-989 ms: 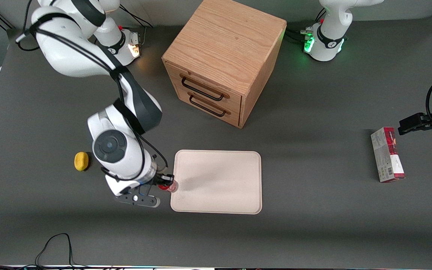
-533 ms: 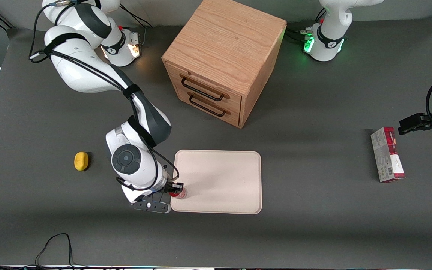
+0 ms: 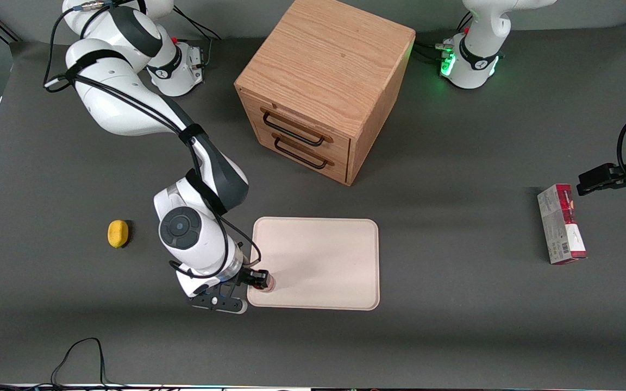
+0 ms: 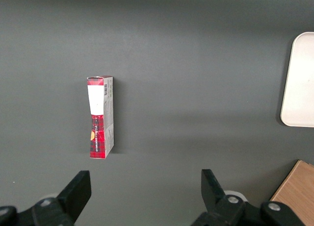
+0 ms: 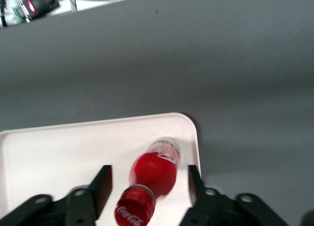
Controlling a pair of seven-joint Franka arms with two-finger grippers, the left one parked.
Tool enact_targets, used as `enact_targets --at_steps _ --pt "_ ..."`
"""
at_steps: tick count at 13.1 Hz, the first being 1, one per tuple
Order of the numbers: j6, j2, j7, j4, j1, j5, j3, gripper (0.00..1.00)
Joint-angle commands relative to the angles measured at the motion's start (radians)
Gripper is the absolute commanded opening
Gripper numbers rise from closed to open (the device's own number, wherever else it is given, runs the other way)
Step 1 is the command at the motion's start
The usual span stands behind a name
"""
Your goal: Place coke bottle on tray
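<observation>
The coke bottle (image 5: 153,174), red with a red cap, stands on the tray (image 5: 59,152) near its corner nearest the front camera, at the working arm's end. My right gripper (image 5: 148,179) is open around it, one finger on each side with a gap between each finger and the bottle. In the front view the gripper (image 3: 258,279) covers most of the bottle (image 3: 270,282), which sits just inside the rim of the cream-white tray (image 3: 318,260).
A wooden two-drawer cabinet (image 3: 318,92) stands farther from the front camera than the tray. A yellow lump (image 3: 118,233) lies toward the working arm's end of the table. A red-and-grey carton (image 3: 561,224) lies toward the parked arm's end.
My gripper carried the bottle from beside the tray's edge to just inside its corner. The bottle now rests on the tray with the fingers apart from it.
</observation>
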Motion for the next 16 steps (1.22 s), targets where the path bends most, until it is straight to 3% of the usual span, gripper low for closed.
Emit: enact_targets --at_steps 1,3,4,5,6,7,9,13,16 --pt "0.004 -0.119 0.021 -0.123 -0.035 -0.025 0.001 1.00" --pt "-0.006 -0.236 -0.004 -0.233 -0.042 -0.007 -0.041 1.00" --pt "-0.005 -0.327 -0.042 -0.319 -0.053 0.074 -0.080 1.00" --pt "-0.008 -0.433 -0.135 -0.405 -0.096 0.202 -0.123 1.00" --pt "-0.035 -0.539 -0.281 -0.485 -0.117 0.321 -0.181 1.00" --pt "-0.090 -0.623 -0.409 -0.543 -0.124 0.393 -0.250 1.00" --pt "-0.155 -0.750 -0.520 -0.650 -0.125 0.421 -0.345 1.00" --pt "-0.158 -0.944 -0.567 -0.850 -0.130 0.408 -0.417 1.00" --pt "-0.235 -1.038 -0.570 -0.895 -0.128 0.379 -0.459 1.00"
